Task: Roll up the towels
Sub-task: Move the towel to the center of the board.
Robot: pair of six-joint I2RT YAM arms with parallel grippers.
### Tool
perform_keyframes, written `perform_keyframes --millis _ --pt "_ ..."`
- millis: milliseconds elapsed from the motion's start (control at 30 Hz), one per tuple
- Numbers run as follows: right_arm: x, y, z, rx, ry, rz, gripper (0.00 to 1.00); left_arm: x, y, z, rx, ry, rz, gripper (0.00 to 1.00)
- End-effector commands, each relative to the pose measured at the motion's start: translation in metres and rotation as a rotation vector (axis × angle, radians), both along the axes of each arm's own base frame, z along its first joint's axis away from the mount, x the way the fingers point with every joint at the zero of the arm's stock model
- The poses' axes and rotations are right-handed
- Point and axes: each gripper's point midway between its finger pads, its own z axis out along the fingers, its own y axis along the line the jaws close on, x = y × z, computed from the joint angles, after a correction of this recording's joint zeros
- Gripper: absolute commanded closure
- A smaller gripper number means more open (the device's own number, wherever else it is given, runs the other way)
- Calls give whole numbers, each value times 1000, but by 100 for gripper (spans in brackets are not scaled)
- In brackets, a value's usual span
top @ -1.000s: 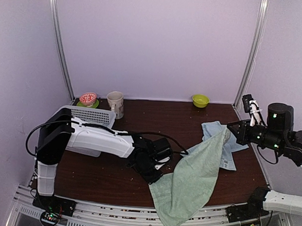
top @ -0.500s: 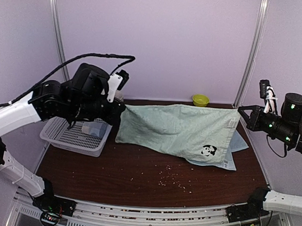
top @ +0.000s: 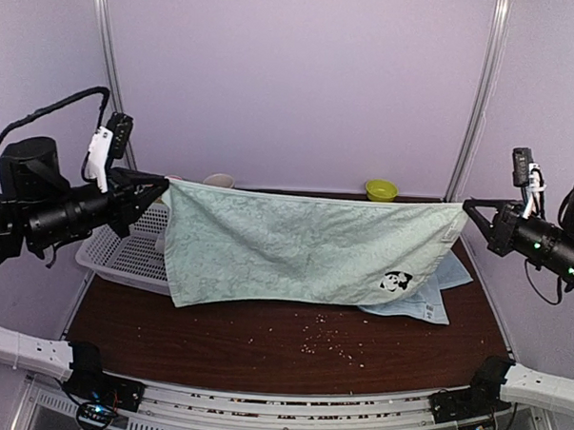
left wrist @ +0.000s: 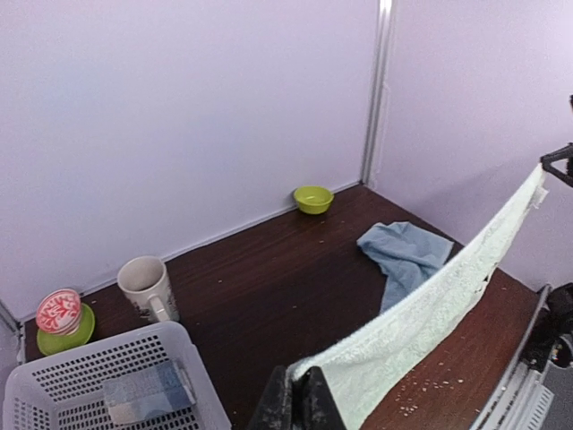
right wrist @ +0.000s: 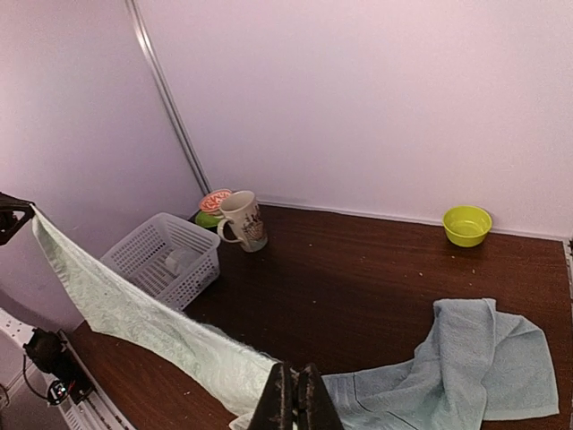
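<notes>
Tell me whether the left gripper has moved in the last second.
Yes. The left gripper rose from the table's front middle to above its left edge, lifting the green towel's corner.

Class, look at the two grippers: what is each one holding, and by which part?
Both hold the green towel, stretched between them: the left gripper pinches one upper corner, the right gripper the other upper corner.

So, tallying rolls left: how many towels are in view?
2: the mint green towel stretched in mid-air, and a blue towel lying at the right of the table. A bluish item in the basket might be another.
</notes>
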Motion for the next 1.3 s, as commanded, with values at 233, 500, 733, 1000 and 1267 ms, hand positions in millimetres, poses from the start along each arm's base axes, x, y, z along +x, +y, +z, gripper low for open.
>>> perform_keyframes --millis 233,500,733,1000,1267 --pt "-38 30 7 73 -8 269 100 -50 -43 -22 -56 116 -363 100" --pt "-26 47 -86 82 219 271 100 -49 -81 -107 30 343 -404 100" --pt "-81 38 -66 154 206 432 100 -79 -56 -90 -58 352 -450 100" --pt "-68 51 -107 221 307 419 100 -83 -66 -113 -52 383 -474 100" --pt "14 48 -212 174 510 47 100 -28 -90 -174 36 403 -301 100"
